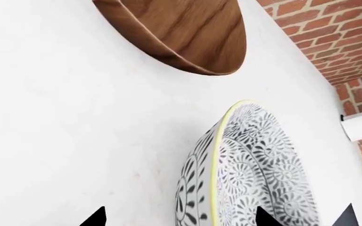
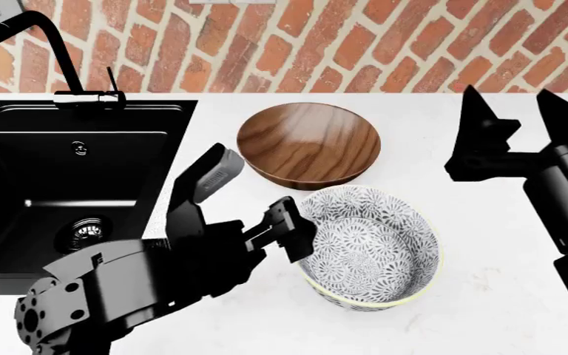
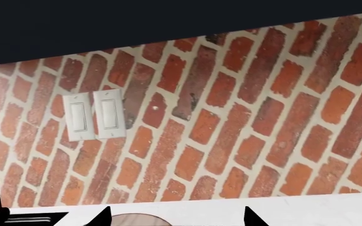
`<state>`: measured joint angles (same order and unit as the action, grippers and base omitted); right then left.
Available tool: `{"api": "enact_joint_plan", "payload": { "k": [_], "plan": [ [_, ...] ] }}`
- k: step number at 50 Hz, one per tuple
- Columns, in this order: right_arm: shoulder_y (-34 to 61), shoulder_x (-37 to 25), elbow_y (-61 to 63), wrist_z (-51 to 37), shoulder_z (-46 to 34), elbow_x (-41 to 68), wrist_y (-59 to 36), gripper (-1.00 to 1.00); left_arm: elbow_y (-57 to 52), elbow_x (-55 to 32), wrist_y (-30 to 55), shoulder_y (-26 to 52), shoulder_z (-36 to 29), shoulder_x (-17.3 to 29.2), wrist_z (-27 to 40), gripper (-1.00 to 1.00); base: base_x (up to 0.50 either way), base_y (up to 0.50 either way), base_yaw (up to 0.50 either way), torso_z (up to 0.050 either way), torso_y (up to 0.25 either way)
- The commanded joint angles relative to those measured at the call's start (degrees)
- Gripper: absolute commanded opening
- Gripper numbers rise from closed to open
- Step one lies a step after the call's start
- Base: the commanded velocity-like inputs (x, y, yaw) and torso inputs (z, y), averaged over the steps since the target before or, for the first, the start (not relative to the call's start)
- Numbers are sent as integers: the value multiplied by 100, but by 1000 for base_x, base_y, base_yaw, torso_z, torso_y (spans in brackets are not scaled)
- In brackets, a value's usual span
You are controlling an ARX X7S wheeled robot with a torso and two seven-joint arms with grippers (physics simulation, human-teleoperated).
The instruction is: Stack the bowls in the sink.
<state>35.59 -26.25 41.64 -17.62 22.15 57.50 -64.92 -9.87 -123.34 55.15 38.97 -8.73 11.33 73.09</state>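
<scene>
Black sink (image 2: 27,177) at head view's left, set in white table (image 2: 481,296), round drain (image 2: 85,234) and tall faucet (image 2: 38,44) visible. Both bowls out on table, right of sink, none in basin. Brown wood-grain bowl (image 2: 309,144) farther back, near brick wall (image 2: 363,44). White floral bowl (image 2: 368,248) nearer robot, just in front of brown one, rims nearly touching. Left gripper (image 2: 254,200) spread wide, holding nothing, one finger at floral bowl's left rim, other angled up toward sink side. Left wrist view: floral bowl (image 1: 250,174) between fingertips (image 1: 96,219), brown bowl (image 1: 181,33) beyond. Right gripper (image 2: 521,111) raised over table right of bowls, released, empty. Right wrist view: brick wall, two light switches (image 3: 93,115).
</scene>
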Motion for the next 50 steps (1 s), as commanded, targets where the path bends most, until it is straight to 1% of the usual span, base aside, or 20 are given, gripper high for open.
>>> {"api": "enact_joint_plan", "payload": {
  "k": [1, 9, 15, 27, 40, 41, 42, 50],
  "plan": [
    [-153, -54, -165, 168, 26, -136, 236, 100, 292, 149, 46, 201, -235, -40, -144, 100, 0, 0, 0, 0, 0],
    [-225, -105, -329, 317, 5, -227, 363, 100, 528, 275, 90, 258, -420, -112, -306, 100, 0, 0, 0, 0, 0],
    [-284, -80, -370, 372, -62, -317, 473, 100, 564, 232, 74, 313, -561, -171, -255, 100, 0, 0, 0, 0, 0],
    [-382, -138, -323, 335, 89, -222, 478, 100, 588, 212, 53, 360, -730, -219, -308, 100, 0, 0, 0, 0, 0],
    [-376, -143, -285, 264, 74, -180, 480, 100, 879, 603, 127, 335, -820, -119, -764, 100, 0, 0, 0, 0, 0],
    [-378, -144, -280, 260, 78, -173, 481, 100, 882, 640, 128, 331, -828, -111, -785, -100, 0, 0, 0, 0, 0],
    [-395, -143, -271, 259, 90, -173, 492, 100, 865, 765, 173, 342, -854, -84, -863, -100, 0, 0, 0, 0, 0],
    [-363, -171, -208, 175, 133, -51, 424, 100, 741, 979, 46, 323, -786, 7, -899, -100, 0, 0, 0, 0, 0]
  ]
}}
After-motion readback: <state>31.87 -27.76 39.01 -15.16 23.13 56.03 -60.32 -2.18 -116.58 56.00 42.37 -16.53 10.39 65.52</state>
